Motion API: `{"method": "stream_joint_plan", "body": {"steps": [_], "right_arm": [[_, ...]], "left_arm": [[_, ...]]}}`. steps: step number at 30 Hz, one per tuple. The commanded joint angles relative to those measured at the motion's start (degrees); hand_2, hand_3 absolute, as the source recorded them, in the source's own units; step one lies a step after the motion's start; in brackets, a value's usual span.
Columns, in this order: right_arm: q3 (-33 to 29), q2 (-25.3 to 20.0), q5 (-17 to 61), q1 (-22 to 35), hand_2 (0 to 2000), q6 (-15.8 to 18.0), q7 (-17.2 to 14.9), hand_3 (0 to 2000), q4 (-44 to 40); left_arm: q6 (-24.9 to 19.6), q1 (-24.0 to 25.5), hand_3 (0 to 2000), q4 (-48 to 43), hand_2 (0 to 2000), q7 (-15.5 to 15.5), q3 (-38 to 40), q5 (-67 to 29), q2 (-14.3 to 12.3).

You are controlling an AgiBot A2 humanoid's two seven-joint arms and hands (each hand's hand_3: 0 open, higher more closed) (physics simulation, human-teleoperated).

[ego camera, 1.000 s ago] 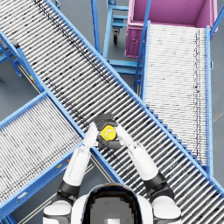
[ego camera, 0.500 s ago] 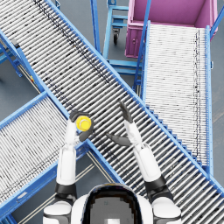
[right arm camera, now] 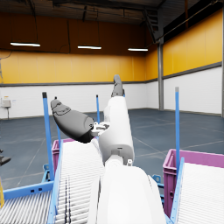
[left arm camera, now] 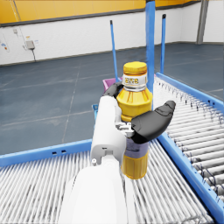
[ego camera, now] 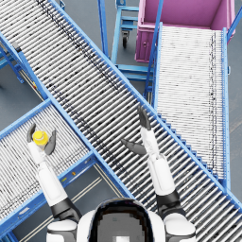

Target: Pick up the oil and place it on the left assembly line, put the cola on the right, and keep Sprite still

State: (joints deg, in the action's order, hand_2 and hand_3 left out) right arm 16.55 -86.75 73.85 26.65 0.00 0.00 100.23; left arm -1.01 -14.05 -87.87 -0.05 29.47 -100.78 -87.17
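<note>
**Spotter:** Where's the oil right now?

**Operator:** I've just let go of it. My left hand is open round the oil bottle, fingers behind it and thumb across the front at the label. The bottle is upright, yellow cap on top, and it sits over the rollers of the left assembly line, inside the blue rail. From the left wrist view I can't tell whether its base is flat on the rollers.

**Spotter:** And the other hand?

**Operator:** My right hand is empty. Its fingers are spread wide above the middle conveyor, well apart from the bottle.

**Spotter:** So which step are we on?

**Operator:** I'd call it the end of the first one, with the oil carried over to the left and just released. Next I need to draw my hand away from the bottle. I keep the fingers open, so the thumb doesn't drag it over and tip it.

**Spotter:** Cola after that?

**Operator:** Yes, it goes to the right assembly line. I can't see the cola or the Sprite in any view, though, so I'd have to find them first.
</note>
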Motion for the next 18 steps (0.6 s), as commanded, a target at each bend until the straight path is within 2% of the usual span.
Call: {"method": "stream_joint_plan", "body": {"steps": [1, 3, 6, 8, 9, 18], "right_arm": [[-0.2, -0.5, 0.0, 0.8, 0, 0.0, 0.0, 0, 0.1], [-0.5, -0.5, 0.0, 0.4, 0, 0.0, 0.0, 0, 0.4], [-1.7, -0.9, 0.0, 0.5, 0, 0.0, 0.0, 0, 0.1], [-2.8, -1.1, 0.0, 0.7, 0, 0.0, 0.0, 0, 0.1], [-4.2, -1.2, 0.0, 0.8, 0, 0.0, 0.0, 0, 0.2], [-13.9, -1.8, 0.0, 2.4, 0, 0.0, 0.0, 0, 0.0]], "left_arm": [[0.3, -2.4, 40, 4.0, 0, 0.0, 5.1, 0.0, 2.0], [0.6, -3.8, 0, 4.5, 0, 0.0, 7.1, 0.0, 3.4], [0.9, -5.5, 0, 0.6, 0, 0.0, 8.7, 0.0, 6.1], [0.9, -6.2, 0, -3.7, 0, 0.0, 7.0, 0.0, 7.3], [1.0, -7.8, 0, -7.3, 0, 0.0, 3.8, 0.0, 9.5], [1.0, -8.5, 0, -10.7, 0, 0.0, -4.8, 0.0, 10.1]]}}
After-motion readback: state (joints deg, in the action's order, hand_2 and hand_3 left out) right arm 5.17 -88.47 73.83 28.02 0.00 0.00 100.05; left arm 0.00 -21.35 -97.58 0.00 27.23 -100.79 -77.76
